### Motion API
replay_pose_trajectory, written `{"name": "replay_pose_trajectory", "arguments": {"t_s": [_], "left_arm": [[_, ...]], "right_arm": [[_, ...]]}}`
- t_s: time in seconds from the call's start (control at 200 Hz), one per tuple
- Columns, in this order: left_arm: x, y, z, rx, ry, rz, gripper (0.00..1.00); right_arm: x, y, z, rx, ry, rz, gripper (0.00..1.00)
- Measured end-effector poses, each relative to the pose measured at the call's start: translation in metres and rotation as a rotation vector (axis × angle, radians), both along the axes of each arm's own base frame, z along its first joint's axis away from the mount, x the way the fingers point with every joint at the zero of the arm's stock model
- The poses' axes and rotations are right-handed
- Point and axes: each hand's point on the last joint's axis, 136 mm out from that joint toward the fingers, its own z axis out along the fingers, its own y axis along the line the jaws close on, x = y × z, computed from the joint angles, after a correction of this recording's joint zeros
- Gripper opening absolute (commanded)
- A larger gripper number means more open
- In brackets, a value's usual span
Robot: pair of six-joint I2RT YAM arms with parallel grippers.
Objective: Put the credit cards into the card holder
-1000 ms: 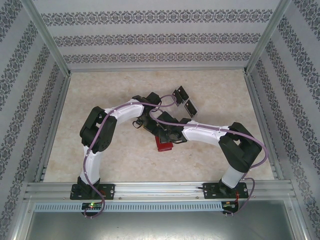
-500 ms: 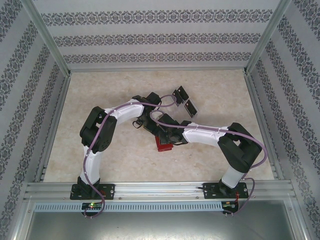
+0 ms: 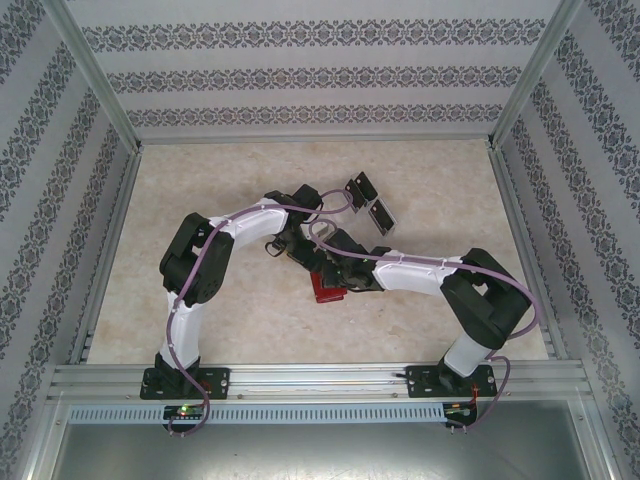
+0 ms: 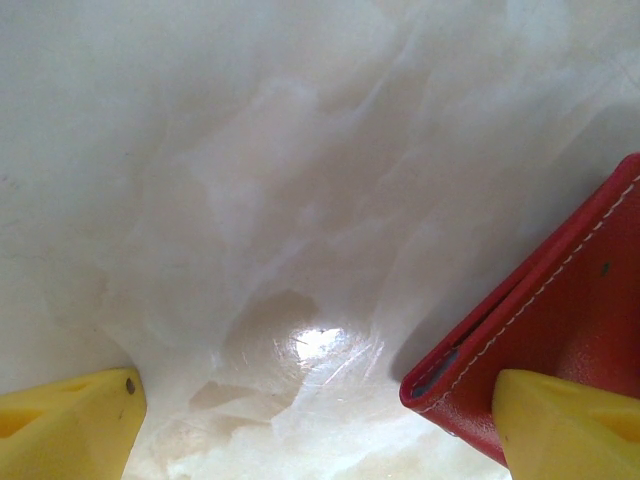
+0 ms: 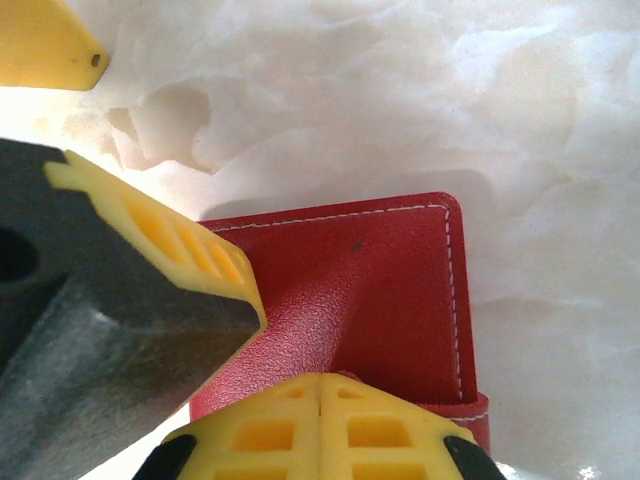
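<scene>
Top external view: at the bottom of the frame both arms are bending inward over the table (image 3: 260, 330) and meeting mid-frame at the red wallet (image 3: 325, 292), with bare tabletop lying open on every side. The left gripper (image 4: 320, 425) is spreading wide, its lower-right finger (image 4: 565, 425) touching the wallet's stitched edge. The right gripper (image 5: 320, 425) is pressing its fingers together over the cover; whether they pinch leather, I cannot tell. Farther up, black cards (image 3: 381, 212) are standing in a clear rack (image 3: 368, 199).

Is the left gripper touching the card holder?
Touching. In the right wrist view, the left gripper presses one fingertip on the card holder, no gap.
</scene>
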Motion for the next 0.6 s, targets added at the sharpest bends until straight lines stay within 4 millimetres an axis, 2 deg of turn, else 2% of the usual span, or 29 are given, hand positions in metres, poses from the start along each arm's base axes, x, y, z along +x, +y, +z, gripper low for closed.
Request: {"name": "replay_pose_trajectory", "arguments": {"t_s": [0.345,0.6], "left_arm": [[0.0,0.0001,0.0,0.0,0.0,0.0,0.91],[0.0,0.0,0.0,0.0,0.0,0.001,0.9]], "right_arm": [[0.0003,0.0004,-0.0036,0.018,0.02,-0.003,0.0],[0.0007,-0.0021,0.0037,0.038,0.012,-0.004,0.0]]}}
